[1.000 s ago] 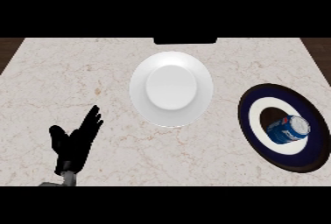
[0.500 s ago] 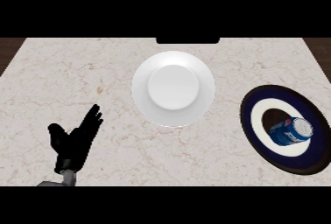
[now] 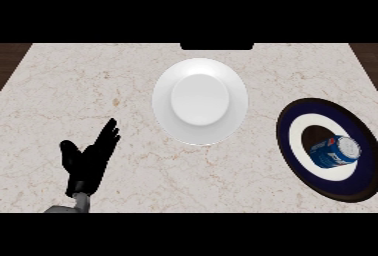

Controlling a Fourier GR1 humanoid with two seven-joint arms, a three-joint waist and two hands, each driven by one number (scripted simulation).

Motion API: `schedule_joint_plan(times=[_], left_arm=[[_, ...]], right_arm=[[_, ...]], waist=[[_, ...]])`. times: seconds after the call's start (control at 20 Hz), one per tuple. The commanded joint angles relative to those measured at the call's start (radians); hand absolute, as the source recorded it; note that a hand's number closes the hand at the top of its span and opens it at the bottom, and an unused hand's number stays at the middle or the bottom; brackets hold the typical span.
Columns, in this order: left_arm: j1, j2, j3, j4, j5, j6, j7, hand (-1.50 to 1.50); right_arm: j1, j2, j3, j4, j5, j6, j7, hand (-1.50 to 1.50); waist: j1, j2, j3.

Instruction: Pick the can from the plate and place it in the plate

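A blue can point(image 3: 336, 152) stands upright in the middle of a dark blue plate point(image 3: 295, 150) with a white ring, at the right of the counter. A plain white plate point(image 3: 199, 100) sits at the counter's centre with nothing on it. My left hand point(image 3: 87, 161) rests open at the lower left, fingers pointing up and away, far from both plates. The right hand does not show in the head view.
The marble counter point(image 3: 88, 90) spans the view, with darker floor past its far corners. A black object point(image 3: 217, 46) sits at the counter's far edge, behind the white plate.
The whole scene has drifted slightly to the right in the view. The left hand, the plates and the can keep their places relative to one another.
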Motion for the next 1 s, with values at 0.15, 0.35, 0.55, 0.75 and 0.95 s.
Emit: schedule_joint_plan(times=[0.15,0.35,0.55,0.75,0.95], left_arm=[[0.01,-0.009,0.001,-0.001,-0.006,-0.005,0.073,0.0],[-0.013,-0.015,0.015,0.002,-0.026,-0.009,0.078,0.0],[0.03,-0.028,0.026,0.002,-0.028,-0.028,0.044,0.0],[-0.002,-0.026,0.05,0.016,-0.041,-0.025,0.073,0.0],[-0.009,-0.038,0.047,0.036,-0.049,-0.034,0.057,0.0]], right_arm=[[-0.122,0.071,0.138,0.033,0.116,0.044,0.164,-1.5],[-0.185,0.143,0.138,0.102,0.11,0.097,0.138,-1.5],[-0.151,0.223,0.155,0.07,0.188,0.083,0.126,-1.5],[-0.116,0.27,0.186,0.005,0.273,0.084,0.176,-1.5],[-0.22,0.288,0.228,0.138,0.365,0.09,0.204,-1.5]], waist=[[0.004,0.006,-0.004],[-0.001,0.005,-0.003],[-0.005,0.004,-0.003],[-0.009,0.004,-0.003],[-0.001,0.006,-0.003]])
